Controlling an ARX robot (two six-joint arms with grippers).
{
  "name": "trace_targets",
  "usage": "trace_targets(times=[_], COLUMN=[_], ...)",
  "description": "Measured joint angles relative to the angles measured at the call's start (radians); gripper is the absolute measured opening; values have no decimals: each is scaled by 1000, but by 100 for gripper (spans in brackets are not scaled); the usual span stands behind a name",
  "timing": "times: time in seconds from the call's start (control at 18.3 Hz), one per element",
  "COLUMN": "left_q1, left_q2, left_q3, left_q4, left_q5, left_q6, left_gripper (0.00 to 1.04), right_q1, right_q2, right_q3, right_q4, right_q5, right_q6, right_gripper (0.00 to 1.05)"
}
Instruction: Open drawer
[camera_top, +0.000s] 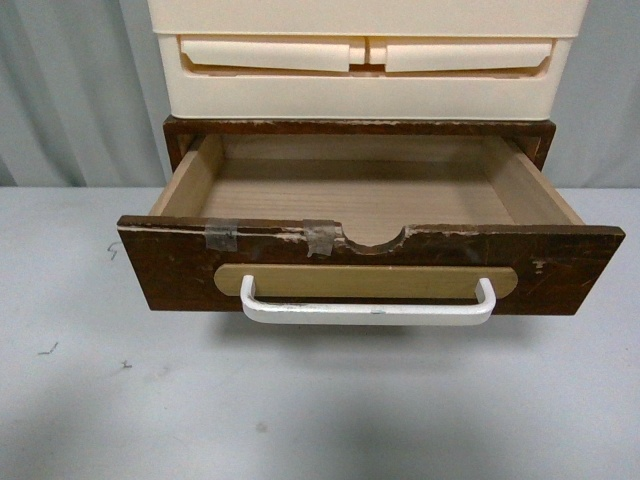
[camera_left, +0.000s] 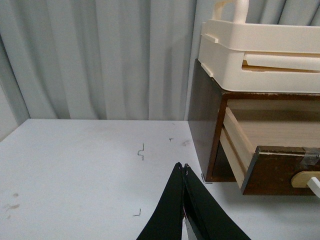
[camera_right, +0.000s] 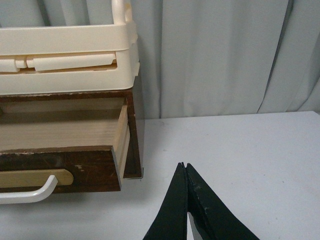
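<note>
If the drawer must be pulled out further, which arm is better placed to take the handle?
Right, slightly: the right fingers, shut, have more of the white handle in view. The left fingers sit similarly off the drawer.

My table (camera_top: 90, 400) is pale grey with small dark marks (camera_left: 141, 151). A dark brown wooden cabinet (camera_left: 202, 120) stands on it.

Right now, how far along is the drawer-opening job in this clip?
Done: the drawer stands pulled well out of its dark case, its pale wood interior exposed beneath the cream plastic drawers. In hand: nothing; the left gripper and right gripper are both shut, apart from the white handle, above the table. Left: the opening looks complete.
</note>
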Motion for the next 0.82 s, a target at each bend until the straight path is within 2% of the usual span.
trace_targets(times=[0.27,0.38,0.44,0.49,0.82], left_q1=[0,0,0,0,1], left_q2=[-74,-198,-242,-238,-239], left_q3=[0,0,0,6,0], left_q4=[-75,-254,-240,-244,-250], left_q5=[0,1,0,-2,0], left_q6=[0,0,0,0,0], left_gripper=[2,2,2,2,3], right_q1=[0,0,0,0,1], right_q2=[-86,-104,-139,-221,-274], right_q3=[0,0,1,0,0], right_q4=[-86,-103,-156,-276,-284], right_q5=[0,0,0,-5,-4], right_q6=[0,0,0,-1,-1], right_gripper=[2,2,2,2,2])
